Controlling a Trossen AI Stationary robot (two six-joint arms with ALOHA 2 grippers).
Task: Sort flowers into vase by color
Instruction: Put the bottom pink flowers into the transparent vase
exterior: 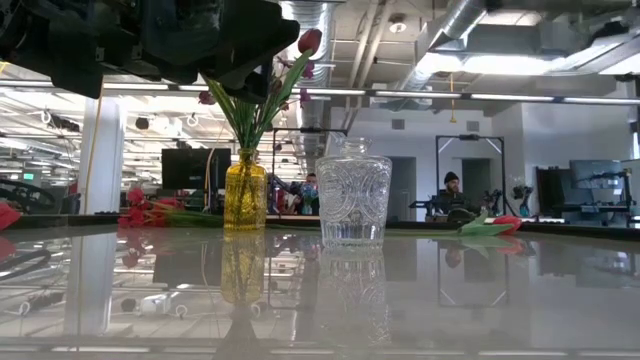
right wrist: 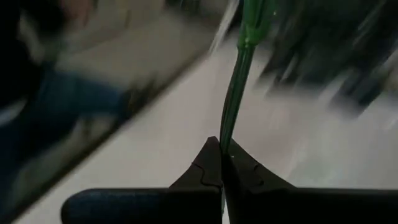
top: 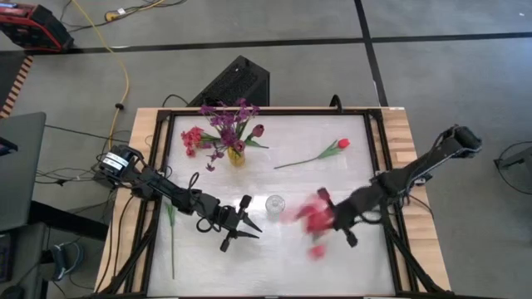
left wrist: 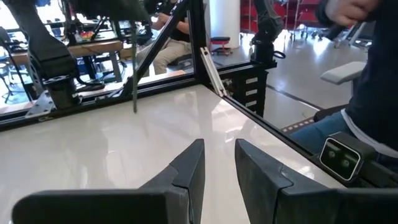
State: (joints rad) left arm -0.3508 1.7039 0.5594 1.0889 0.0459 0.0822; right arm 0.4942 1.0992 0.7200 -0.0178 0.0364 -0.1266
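A yellow vase [top: 237, 154] [exterior: 245, 192] stands at the far left with purple sprigs and a maroon tulip in it. An empty clear glass vase [top: 275, 203] [exterior: 352, 200] is at mid-table. A red-pink sprig [top: 192, 138] and a red tulip [top: 339, 146] [exterior: 492, 224] lie flat on the table. My right gripper [top: 329, 218] [right wrist: 222, 154], right of the glass vase, is shut on a red flower [top: 313, 218], which is blurred. My left gripper [top: 241, 232] [left wrist: 219, 158], just left of the glass vase, is level and open, with nothing between its fingers. My right gripper pinches the flower's thin green stalk [right wrist: 229, 127] between its two fingertips. The fingers come from the table's right, slanting a little down, and the stalk runs straight on past them. The red blossoms [top: 313, 218] are at the gripper's left, blurred, above the table.
A loose green stalk [top: 172, 241] lies along the table's left side. Black frame rails [top: 378, 158] border the white top. A black box [top: 237, 81] stands beyond the far edge. A seated person [left wrist: 373, 93] shows beside the table in the left wrist view.
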